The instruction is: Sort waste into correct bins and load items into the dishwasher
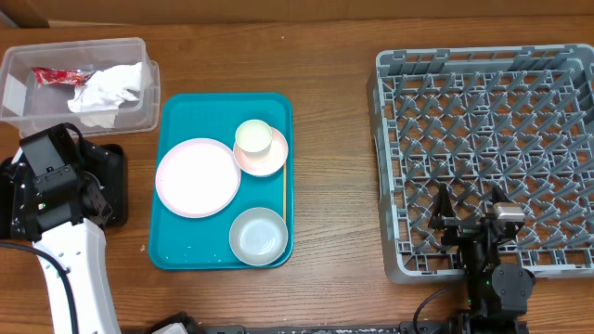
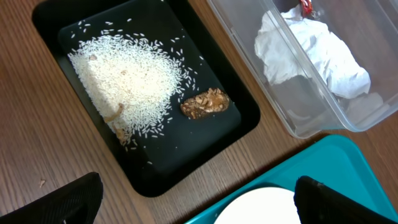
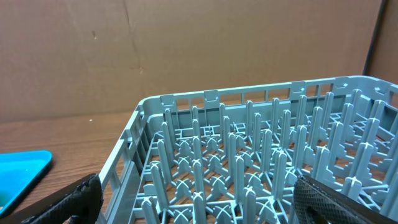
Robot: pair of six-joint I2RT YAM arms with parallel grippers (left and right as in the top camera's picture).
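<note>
Food scraps fill the black tray and tissues the clear tub at far left, so the left gripper and right gripper gape empty, seemingly ready for the dishes.

Wood-look table, tub, rack, teal tray, black tray

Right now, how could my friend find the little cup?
Find the big teal tray. Near its far right corner lies a pink saucer, and the cup stands on it. It is the only dish sitting on another.
</note>
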